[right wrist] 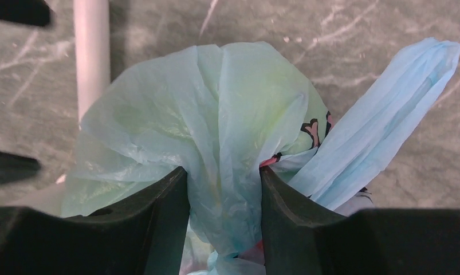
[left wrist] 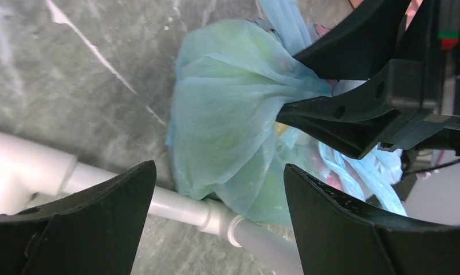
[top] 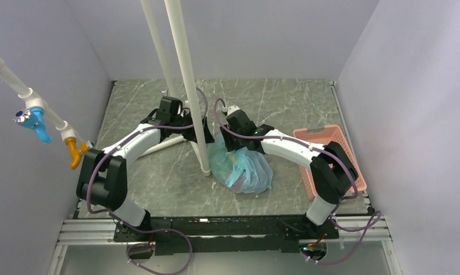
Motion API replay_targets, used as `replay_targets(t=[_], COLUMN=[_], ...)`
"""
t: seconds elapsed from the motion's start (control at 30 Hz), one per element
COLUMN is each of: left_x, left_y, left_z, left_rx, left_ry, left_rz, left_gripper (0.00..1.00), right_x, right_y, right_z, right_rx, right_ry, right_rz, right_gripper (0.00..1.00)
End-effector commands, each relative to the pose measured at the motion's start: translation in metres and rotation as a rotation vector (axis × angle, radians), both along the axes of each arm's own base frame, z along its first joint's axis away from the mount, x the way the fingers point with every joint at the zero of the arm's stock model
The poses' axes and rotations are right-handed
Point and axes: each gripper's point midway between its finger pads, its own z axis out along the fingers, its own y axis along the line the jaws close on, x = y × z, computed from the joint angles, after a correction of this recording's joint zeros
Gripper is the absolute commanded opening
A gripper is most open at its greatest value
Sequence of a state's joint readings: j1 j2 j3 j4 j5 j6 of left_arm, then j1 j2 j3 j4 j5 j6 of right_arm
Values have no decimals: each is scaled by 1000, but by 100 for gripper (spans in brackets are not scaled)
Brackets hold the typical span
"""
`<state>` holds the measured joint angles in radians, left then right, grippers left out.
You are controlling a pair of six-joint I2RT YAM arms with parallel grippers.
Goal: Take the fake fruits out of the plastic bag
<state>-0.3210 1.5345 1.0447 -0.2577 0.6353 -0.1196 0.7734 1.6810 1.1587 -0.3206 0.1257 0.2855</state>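
Your wrist views cut each claw's own fingers off at the 6 o'clock edge: the left claw (left wrist: 219,172) and the right claw (right wrist: 223,172) show no more than tapering tips. The fake fruits (top: 238,162) are wrapped inside the plastic bag (top: 247,172), so you get only yellow-green smears through the film, with no shape or count, and the dark print (right wrist: 313,129) is too small to read. Overhead, the white pole (top: 188,86) hides part of the left claw, the right claw's tips are lost in the bag's 12 o'clock end, and the right arm (top: 290,148) covers the pink tray's (top: 322,131) middle.
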Motion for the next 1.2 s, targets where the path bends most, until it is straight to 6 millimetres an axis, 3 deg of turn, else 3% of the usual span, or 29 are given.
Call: replay_targets(t=[0.0,0.17,0.27,0.33,0.4,0.63,0.8,0.87,0.97,1.17], left_x=[-5,-5,-4,-4,-3,-3,-4,-4,-5,-5], left_y=[-29,-38,-43,-48,-51,-53,-55,-55,-54,-52], left_z=[15,-1,-11,-14,-15,-9,-8,-7,-5,-2], left_rx=[-80,-49,-34,-31,-29,-33,-38,-28,-26,-19], left_ry=[-3,24,52,53,61,49,63,71,80,75], left_rz=[-129,-150,-160,-165,-166,-175,-188,-193,-185,-178], left_gripper=[87,85,79,72,57,23,10,0,0,0], right_x=[22,18,14,12,10,7,-10,-17,-25,-35], right_y=[35,38,40,39,34,-15,-47,-58,-70,-64], right_z=[42,49,53,54,57,60,58,55,51,54], right_rx=[133,200,240,244,245,171,99,66,35,84], right_ry=[-106,-108,-101,-90,-93,-125,-109,-89,-55,-52], right_rz=[80,86,93,83,59,-63,-116,-145,-196,-183], right_gripper=[46,46,48,54,64,77,79,79,77,70])
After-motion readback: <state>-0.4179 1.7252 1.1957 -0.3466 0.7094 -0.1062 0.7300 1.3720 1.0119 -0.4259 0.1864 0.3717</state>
